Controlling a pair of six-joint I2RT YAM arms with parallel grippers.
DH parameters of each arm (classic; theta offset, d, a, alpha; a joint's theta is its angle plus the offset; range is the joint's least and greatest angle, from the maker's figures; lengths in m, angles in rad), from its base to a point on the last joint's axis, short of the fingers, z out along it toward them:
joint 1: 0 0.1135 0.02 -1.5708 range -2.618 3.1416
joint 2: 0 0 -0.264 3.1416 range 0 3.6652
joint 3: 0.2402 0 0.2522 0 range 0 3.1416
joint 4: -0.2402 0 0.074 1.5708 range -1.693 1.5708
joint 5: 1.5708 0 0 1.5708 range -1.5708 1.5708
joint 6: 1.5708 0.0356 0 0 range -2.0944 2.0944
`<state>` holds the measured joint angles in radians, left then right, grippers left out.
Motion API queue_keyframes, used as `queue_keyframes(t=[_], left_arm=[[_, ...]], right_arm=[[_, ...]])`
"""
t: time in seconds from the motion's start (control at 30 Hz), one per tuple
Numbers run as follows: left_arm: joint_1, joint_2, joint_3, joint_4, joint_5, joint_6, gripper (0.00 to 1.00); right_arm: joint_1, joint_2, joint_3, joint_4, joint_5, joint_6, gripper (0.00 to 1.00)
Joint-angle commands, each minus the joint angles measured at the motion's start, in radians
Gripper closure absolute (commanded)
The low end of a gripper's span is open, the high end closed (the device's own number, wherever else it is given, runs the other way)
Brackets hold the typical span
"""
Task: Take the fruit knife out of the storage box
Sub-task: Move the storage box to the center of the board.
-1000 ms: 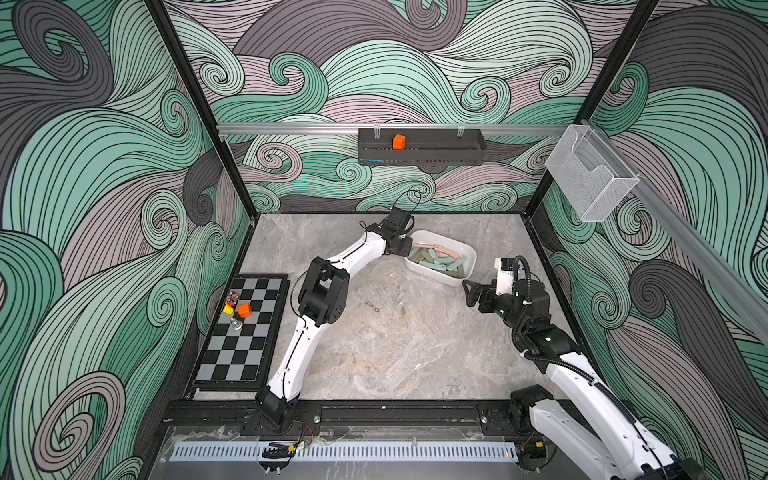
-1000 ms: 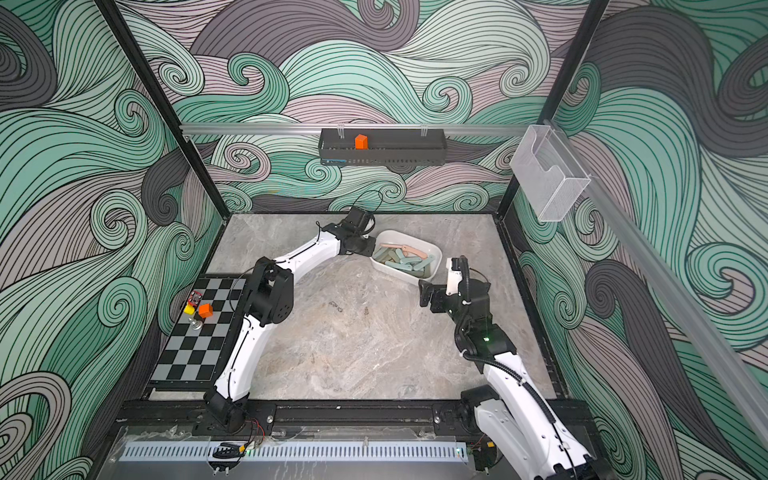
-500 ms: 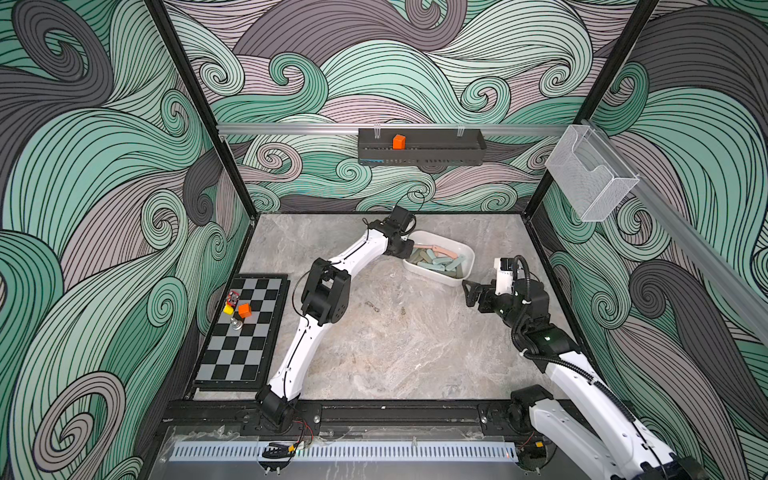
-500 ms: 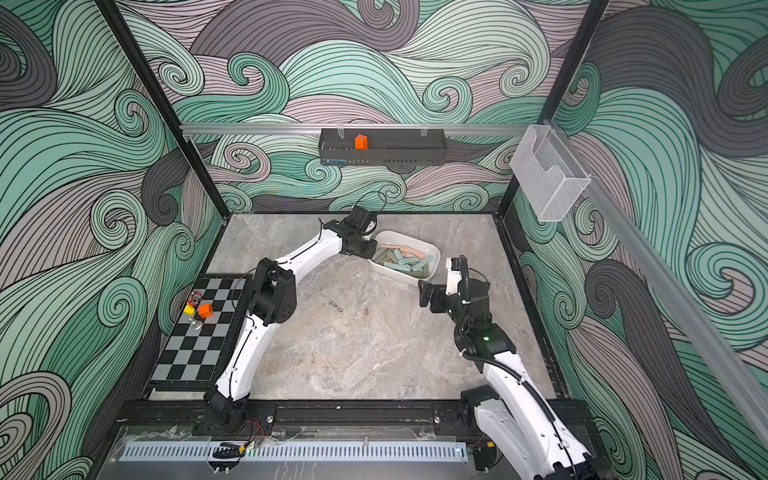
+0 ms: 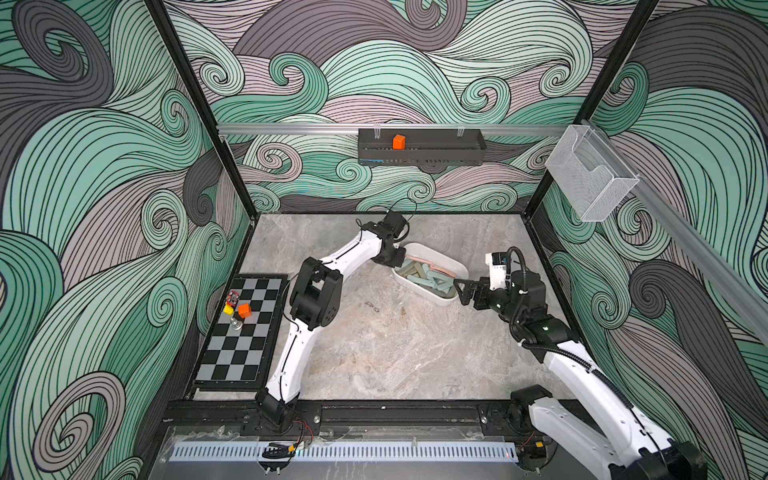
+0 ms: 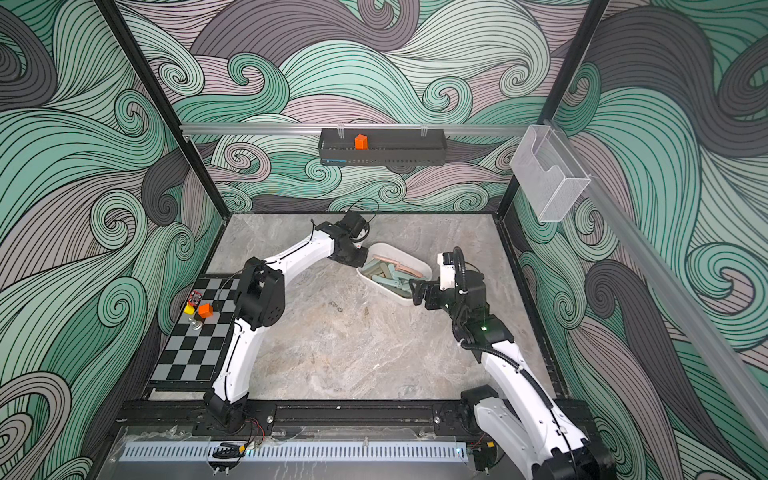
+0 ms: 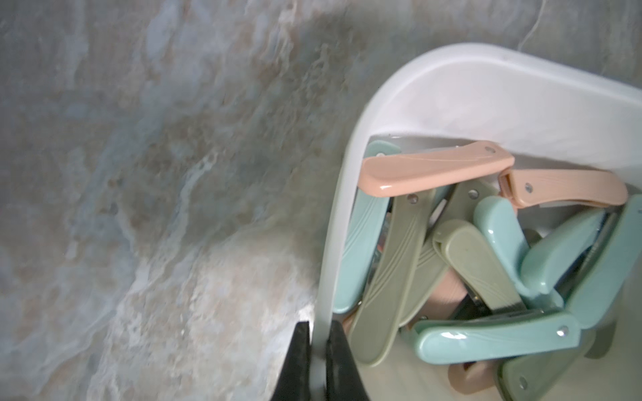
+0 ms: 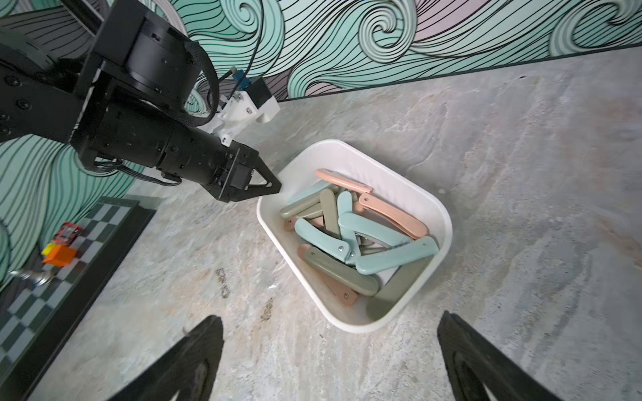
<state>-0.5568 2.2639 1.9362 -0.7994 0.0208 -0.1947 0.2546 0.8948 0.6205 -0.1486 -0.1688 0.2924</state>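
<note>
Fruit knives (image 8: 378, 227), folded, in teal, olive and pink, are lying heaped inside the storage box (image 8: 351, 152) on the table (image 8: 521, 139). Left fingers (image 7: 342, 364) are clenching its rim, likely steadying it, while right fingers (image 8: 194, 361) are hanging spread wide near the opposite end, probably readying a pick. No readable writing is showing.

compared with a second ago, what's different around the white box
The left gripper closed onto the rim of the white box at its far end, one finger inside and one outside. The right gripper stayed open, just short of the box's near end. The box and the pile of folded knives in it shifted a little toward the front left.
</note>
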Motion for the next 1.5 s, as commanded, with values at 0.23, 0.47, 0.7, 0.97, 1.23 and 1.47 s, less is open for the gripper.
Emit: queue_keyframes(t=[0.23,0.47,0.7,0.97,1.23,1.47], left_arm=[[0.039,-0.328,-0.495,-0.041,-0.074,-0.042,0.89],[0.039,-0.453,-0.652,-0.026,-0.089,-0.049,0.86],[0.040,-0.528,-0.682,-0.029,-0.156,-0.028,0.72],[0.040,-0.506,-0.586,-0.088,-0.173,0.019,0.65],[0.040,-0.542,-0.520,-0.142,-0.164,0.052,0.48],[0.043,-0.659,-0.554,-0.152,-0.178,0.057,0.01]], right_arm=[[0.149,0.073,0.064,-0.091,-0.123,0.039,0.02],[0.214,0.239,0.149,-0.190,-0.188,0.013,0.02],[0.234,0.339,0.214,-0.244,-0.249,-0.043,0.02],[0.262,0.366,0.302,-0.285,-0.249,-0.125,0.02],[0.309,0.472,0.418,-0.373,-0.236,-0.164,0.02],[0.337,0.495,0.428,-0.368,-0.221,-0.149,0.02]])
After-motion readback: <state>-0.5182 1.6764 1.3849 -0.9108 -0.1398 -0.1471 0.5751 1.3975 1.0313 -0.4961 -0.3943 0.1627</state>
